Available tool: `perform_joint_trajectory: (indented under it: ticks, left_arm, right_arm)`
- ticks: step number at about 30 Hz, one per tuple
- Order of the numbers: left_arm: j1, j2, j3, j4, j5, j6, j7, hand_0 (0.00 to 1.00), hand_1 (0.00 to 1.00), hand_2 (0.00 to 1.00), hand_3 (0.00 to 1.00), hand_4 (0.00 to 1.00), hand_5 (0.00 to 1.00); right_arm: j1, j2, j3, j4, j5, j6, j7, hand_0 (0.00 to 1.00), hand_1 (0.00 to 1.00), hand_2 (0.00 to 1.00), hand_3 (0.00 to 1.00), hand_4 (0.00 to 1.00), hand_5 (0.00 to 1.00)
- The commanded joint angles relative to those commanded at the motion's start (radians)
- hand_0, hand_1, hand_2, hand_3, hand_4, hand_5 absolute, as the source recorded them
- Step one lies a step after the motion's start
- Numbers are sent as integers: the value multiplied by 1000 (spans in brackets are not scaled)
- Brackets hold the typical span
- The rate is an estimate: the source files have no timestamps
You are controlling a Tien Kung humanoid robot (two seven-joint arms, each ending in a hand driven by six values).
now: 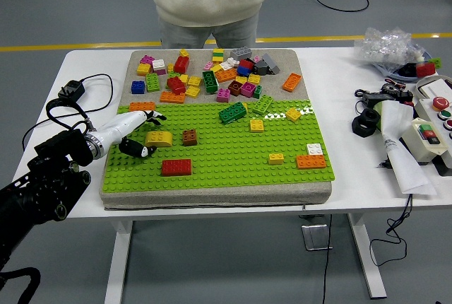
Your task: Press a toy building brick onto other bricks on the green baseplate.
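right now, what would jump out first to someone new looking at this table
The bright green baseplate filling the table's middle, with a jumbled pile of coloured bricks on the grey strip behind it. Next, the robot's left hand reaching in from the left, fingers spread beside a yellow brick, and a person standing at the far edge.

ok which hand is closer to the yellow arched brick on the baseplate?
Left. The left hand sits just left of the yellow arched brick, fingers spread, not gripping it. The right hand is out of view.

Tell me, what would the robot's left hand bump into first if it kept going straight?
Probably the yellow brick just ahead of the left hand, with the brown brick next; depth is hard to judge.
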Motion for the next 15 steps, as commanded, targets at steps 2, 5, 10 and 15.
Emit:
perform_joint_trajectory:
  ticks: [2, 5, 10, 15]
  left_arm:
    - [-2, 0, 2, 3, -2, 0, 1, 924, 835, 774, 832, 724, 9]
    - [-5, -1, 6, 8, -6, 0, 1, 924, 835, 774, 832, 724, 9]
    - [-10, -2, 14, 13, -12, -1, 3, 873, 801, 686, 775, 586, 2]
    - [-13, -4, 22, 20, -18, -4, 5, 856, 794, 671, 758, 564, 2]
  right_arm:
    - [1, 0, 0, 0, 0, -1, 0, 802, 731, 755, 740, 998, 666]
    - [2, -1, 1, 0, 0, -1, 1, 802, 731, 755, 740, 998, 666]
    - [1, -1, 1, 0, 0, 0, 2, 802, 731, 754, 741, 998, 666]
    - [2, -1, 1, 0, 1, 0, 3, 802, 731, 755, 741, 998, 666]
